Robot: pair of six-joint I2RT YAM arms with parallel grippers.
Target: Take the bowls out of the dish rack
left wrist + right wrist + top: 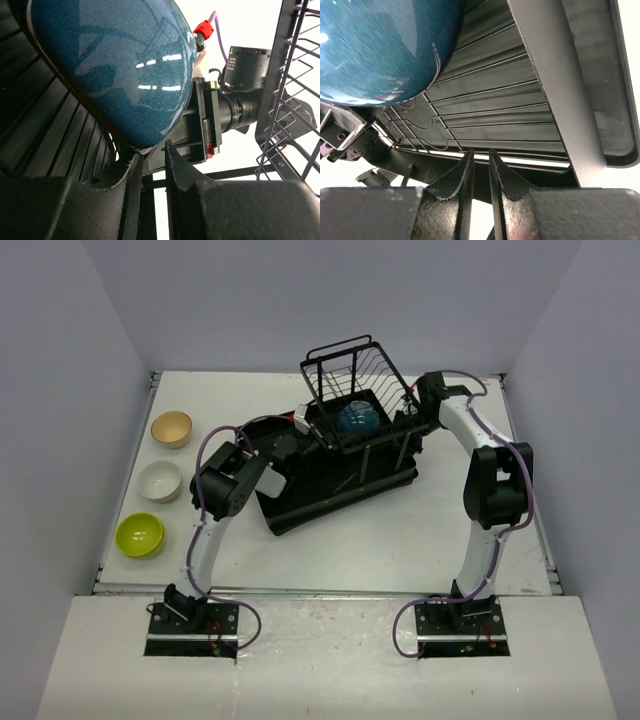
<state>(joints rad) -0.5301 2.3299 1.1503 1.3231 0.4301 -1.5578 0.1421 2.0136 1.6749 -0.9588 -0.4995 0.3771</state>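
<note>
On your far left, three bowls sit in a row on the white table (400,540), well apart from the rack: a tan bowl (171,429) farthest back, a cream bowl (160,481) in the middle and a lime bowl (140,534) nearest you. Moving right, your left gripper (152,150) reaches in over the dish rack (320,495). Its fingers are drawn close, and the rim of the dark blue bowl (358,418) comes down right at their tips. You cannot tell whether they pinch it. That bowl sits inside the wire basket (345,365) at the rack's far right end, tipped on its side over the ribbed floor. Past the bowl, the left wrist view shows a red plug (202,27) and a small green light (231,50). Your right gripper (481,155) is at the basket's right side, with its jaws nearly pressed together, only a thin slit between them and nothing seen in it.
</note>
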